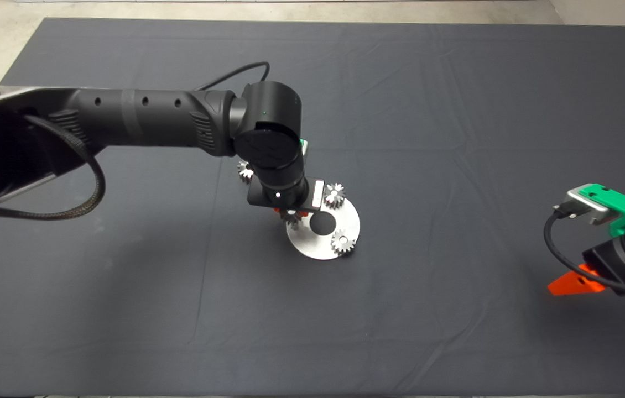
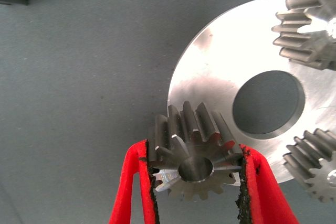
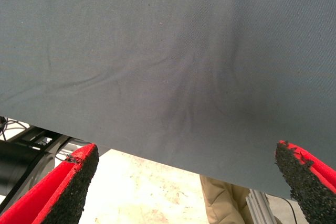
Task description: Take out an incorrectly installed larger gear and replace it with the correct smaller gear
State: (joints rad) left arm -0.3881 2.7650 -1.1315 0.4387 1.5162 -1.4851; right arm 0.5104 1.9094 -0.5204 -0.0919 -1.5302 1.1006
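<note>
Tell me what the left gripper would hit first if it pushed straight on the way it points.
The left gripper, jaws shut on the gear, points down at the steel disc. The gear would probably meet the disc's edge first; its height above it is unclear.

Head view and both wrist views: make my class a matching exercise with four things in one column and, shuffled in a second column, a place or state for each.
Things
1. left hand
2. right hand
3. steel disc
4. loose gear

States
A. lies on the mat, off the disc
B. open, holding nothing
C. shut on the held gear
D. carries two standing gears beside its centre hole

Pairs: 1-C, 2-B, 3-D, 4-A
</note>
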